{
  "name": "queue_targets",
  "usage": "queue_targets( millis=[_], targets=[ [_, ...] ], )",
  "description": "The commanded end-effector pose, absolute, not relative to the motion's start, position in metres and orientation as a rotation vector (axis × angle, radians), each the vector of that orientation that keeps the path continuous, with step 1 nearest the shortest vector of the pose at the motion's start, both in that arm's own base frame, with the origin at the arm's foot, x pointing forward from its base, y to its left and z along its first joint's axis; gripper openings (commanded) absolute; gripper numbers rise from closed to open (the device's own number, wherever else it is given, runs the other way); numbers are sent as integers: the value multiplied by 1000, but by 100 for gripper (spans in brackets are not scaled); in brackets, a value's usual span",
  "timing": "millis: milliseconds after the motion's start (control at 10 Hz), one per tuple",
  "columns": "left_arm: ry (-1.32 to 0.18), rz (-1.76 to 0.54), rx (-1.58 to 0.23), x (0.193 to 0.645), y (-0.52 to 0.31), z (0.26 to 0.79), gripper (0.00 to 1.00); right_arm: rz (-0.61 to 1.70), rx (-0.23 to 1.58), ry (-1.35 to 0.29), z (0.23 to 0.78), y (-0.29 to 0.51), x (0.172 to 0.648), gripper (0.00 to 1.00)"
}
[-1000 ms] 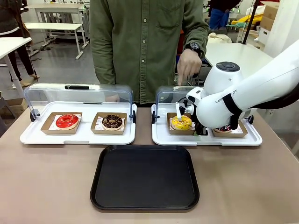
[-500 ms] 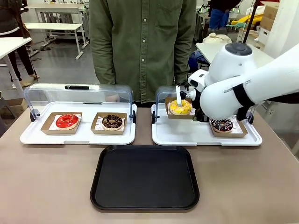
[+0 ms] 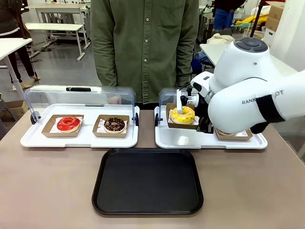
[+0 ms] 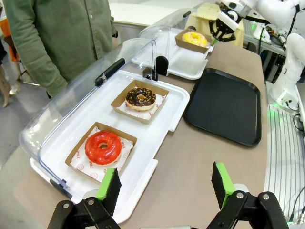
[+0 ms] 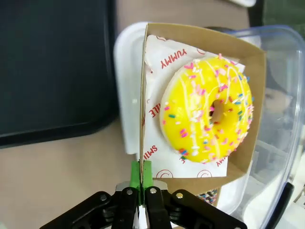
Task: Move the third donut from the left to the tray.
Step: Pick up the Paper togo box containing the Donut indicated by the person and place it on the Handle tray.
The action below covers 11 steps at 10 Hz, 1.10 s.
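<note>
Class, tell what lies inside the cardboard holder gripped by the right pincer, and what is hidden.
Inside the cardboard holder lies white printed paper with the yellow donut on top. The paper beneath the donut is covered. The right pincer clamps one side wall.

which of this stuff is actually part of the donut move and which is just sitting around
In the job: yellow donut in its cardboard holder, held above the right white tray; right gripper, shut on the holder's wall; black tray.

Just lying about: red donut; chocolate donut; left white tray with its clear lid; left gripper, open.
</note>
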<state>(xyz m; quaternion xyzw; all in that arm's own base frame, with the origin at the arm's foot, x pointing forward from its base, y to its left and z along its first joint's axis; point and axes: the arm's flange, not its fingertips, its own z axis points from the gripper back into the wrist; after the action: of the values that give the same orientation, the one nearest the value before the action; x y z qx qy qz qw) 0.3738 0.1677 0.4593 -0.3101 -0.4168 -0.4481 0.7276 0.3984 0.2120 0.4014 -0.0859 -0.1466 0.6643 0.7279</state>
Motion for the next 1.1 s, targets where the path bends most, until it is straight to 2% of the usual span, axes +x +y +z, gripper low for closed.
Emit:
queue_targets(
  millis=[0, 600, 800, 900, 1000],
  targets=[
    [-949, -1000, -690, 375, 168, 460, 100, 1471, -140, -327, 403, 216, 364, 0],
    [-949, -1000, -690, 375, 168, 460, 100, 1527, -28, -382, 367, 255, 294, 0],
    [-949, -1000, -690, 375, 168, 460, 100, 1536, -3, -372, 350, 264, 288, 0],
    [-949, -1000, -690, 375, 168, 460, 100, 1523, -24, -444, 356, 261, 294, 0],
    [-949, -1000, -690, 375, 168, 460, 100, 1559, -36, -341, 373, 287, 312, 0]
  ],
)
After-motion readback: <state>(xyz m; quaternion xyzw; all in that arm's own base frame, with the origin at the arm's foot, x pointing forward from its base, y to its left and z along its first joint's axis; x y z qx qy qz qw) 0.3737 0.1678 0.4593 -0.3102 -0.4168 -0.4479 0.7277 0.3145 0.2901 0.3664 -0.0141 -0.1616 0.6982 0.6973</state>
